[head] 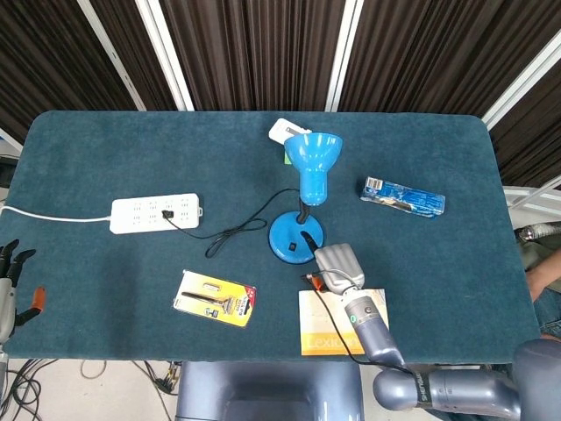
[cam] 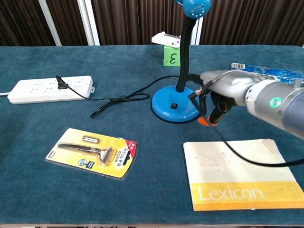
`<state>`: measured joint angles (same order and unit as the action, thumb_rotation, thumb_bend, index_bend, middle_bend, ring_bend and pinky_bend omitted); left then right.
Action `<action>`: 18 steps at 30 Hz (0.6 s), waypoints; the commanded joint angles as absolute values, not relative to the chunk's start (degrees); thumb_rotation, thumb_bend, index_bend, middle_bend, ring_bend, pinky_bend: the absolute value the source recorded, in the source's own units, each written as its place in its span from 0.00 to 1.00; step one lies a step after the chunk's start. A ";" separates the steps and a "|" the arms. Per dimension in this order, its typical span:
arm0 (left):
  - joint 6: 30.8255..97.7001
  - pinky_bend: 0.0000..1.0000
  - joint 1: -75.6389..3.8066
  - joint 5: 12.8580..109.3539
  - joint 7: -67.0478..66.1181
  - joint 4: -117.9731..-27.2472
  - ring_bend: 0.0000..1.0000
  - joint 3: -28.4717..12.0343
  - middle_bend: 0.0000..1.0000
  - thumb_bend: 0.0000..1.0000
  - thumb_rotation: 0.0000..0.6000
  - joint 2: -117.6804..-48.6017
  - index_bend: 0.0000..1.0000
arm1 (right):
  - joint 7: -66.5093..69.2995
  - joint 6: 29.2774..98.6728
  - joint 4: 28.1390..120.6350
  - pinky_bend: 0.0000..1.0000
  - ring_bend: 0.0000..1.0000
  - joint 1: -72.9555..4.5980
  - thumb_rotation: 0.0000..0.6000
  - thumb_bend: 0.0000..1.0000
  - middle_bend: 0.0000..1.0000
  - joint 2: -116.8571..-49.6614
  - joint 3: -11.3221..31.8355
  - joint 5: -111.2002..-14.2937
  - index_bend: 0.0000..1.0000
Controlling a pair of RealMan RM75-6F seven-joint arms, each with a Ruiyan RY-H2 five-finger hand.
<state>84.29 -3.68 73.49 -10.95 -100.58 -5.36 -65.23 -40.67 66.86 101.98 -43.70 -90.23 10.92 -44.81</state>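
Note:
A blue gooseneck desk lamp stands mid-table, its base showing a black switch on top. My right hand hovers just right of the base, raised off the cloth, index finger pointing out and the others curled in with nothing in them; in the chest view the right hand hangs beside the lamp stem. The lamp's black cord runs left to a white power strip. My left hand stays off the table's lower left corner, fingers spread and holding nothing.
A carded razor pack lies front left. A cream and yellow Lexicon pad lies front right. A blue packet sits at the right, and a white device rests behind a green card marked 3.

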 commanded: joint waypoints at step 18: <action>85.52 0.00 -3.54 75.29 -12.42 -100.71 0.00 -4.87 0.02 0.45 1.00 -65.85 0.17 | -14.83 91.68 105.01 1.00 0.11 -15.37 1.00 0.21 0.11 -66.16 -6.06 -82.40 0.00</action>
<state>85.48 -3.55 75.26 -12.39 -100.73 -4.89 -65.82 -21.83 82.74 111.38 -22.67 -67.11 -1.16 -72.94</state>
